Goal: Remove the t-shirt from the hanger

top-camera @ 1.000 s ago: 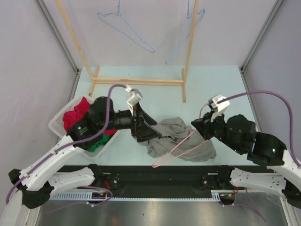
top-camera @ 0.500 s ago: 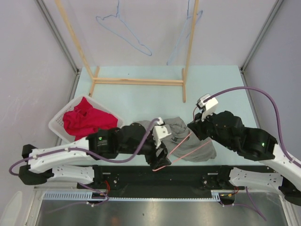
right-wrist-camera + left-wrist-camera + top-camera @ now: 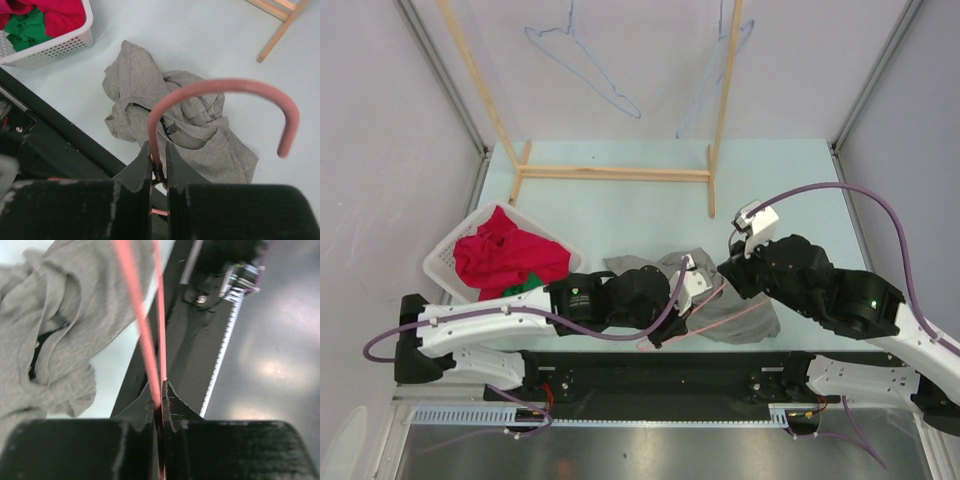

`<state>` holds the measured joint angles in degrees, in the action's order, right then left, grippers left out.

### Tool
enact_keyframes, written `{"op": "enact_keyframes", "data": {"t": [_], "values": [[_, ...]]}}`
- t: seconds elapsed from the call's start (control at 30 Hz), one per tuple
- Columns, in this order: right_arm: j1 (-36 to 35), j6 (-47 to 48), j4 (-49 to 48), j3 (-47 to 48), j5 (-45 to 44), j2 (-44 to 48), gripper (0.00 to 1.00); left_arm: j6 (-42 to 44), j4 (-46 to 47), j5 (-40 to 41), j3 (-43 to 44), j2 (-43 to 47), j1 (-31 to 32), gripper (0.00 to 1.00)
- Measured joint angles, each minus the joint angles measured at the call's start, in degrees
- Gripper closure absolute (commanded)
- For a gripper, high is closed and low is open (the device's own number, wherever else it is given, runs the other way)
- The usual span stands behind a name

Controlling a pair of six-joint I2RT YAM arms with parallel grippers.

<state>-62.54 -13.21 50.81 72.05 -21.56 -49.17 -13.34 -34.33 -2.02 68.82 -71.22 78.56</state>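
Note:
The grey t-shirt (image 3: 760, 322) lies crumpled on the table between my arms. The pink wire hanger (image 3: 750, 309) slants over it. My left gripper (image 3: 662, 335) is shut on the hanger's near corner, where two pink wires (image 3: 145, 335) meet between the jaws (image 3: 159, 394); the t-shirt (image 3: 55, 330) lies behind and partly under it. My right gripper (image 3: 728, 270) is shut on the neck below the hook (image 3: 225, 86), held above the t-shirt (image 3: 200, 145); its jaws (image 3: 159, 159) pinch the wire. Whether cloth still hangs on the wire I cannot tell.
A white basket (image 3: 438, 268) with red and green clothes stands at the left, also in the right wrist view (image 3: 55, 47). A wooden rack (image 3: 615, 172) with blue wire hangers (image 3: 585, 65) stands at the back. The black front rail (image 3: 740, 362) runs just below the hanger.
My left arm swung from beside the basket to the table's front edge and its jaws shut on the hanger's corner. The right arm shifted a little left with the hook.

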Motion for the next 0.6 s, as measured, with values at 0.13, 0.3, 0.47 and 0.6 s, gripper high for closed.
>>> {"op": "enact_keyframes", "data": {"t": [0.13, 0.3, 0.47, 0.6], "values": [[0.0, -0.3, 1.3, 0.0, 0.1, 1.8, 1.0, -1.5, -0.9, 2.3, 0.8, -0.9, -0.7, 1.0], [0.0, -1.4, -0.7, -0.6, 0.5, 3.7, 0.94, -1.8, -1.2, 4.5, 1.6, 0.6, -0.2, 1.0], [0.0, -2.4, -1.8, -0.7, 1.2, 4.1, 1.0, -2.6, -1.5, 5.0, 1.9, 2.1, 0.0, 1.0], [0.0, -3.7, -2.4, -0.6, 1.7, 4.0, 0.98, -3.6, -2.0, 5.0, 1.9, 3.8, 0.1, 1.0]]}}
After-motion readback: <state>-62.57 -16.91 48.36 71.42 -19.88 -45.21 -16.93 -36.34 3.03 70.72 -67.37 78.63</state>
